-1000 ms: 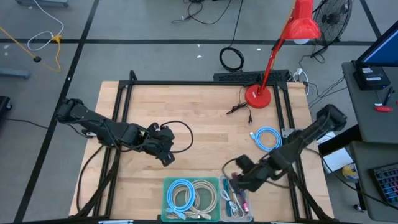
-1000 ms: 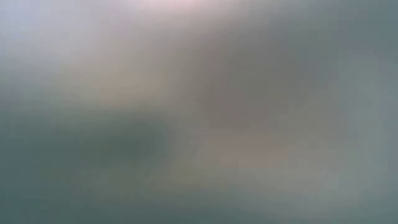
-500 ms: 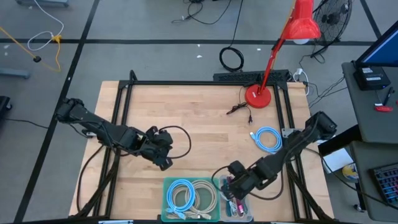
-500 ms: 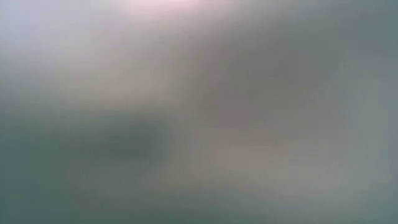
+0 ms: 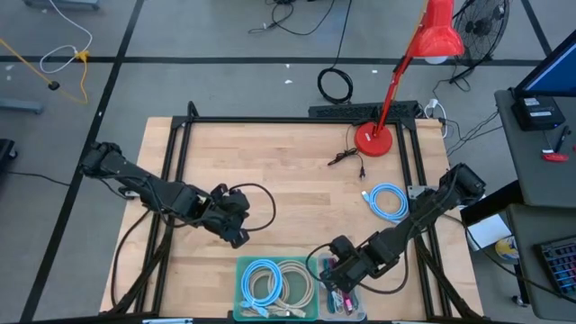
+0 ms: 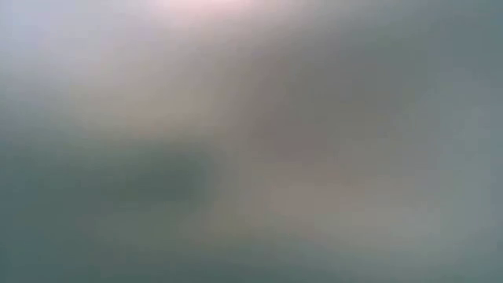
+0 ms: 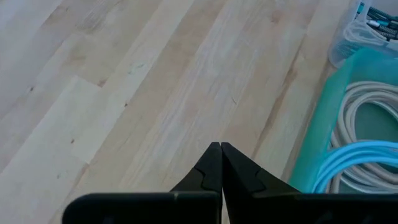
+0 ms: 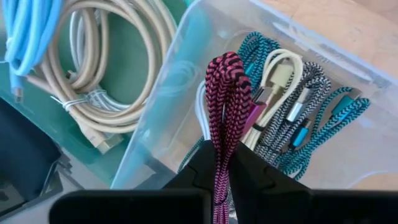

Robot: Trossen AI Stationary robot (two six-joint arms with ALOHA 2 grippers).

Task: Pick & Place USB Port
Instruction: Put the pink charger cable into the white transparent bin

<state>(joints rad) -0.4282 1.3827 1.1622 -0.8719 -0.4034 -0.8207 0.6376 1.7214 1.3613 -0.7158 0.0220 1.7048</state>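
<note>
The right gripper (image 8: 225, 163) pinches a folded pink-and-black braided USB cable (image 8: 222, 106), holding it just above the clear bin (image 8: 186, 68) of braided cables at the worktop's (image 5: 297, 180) near edge. The left gripper (image 7: 220, 163), fingers pressed together and empty, hovers beside the teal tray (image 7: 323, 118) of coiled cables.

high: overhead, far | wrists: close, both show teal tray (image 7: 323, 118)
</note>
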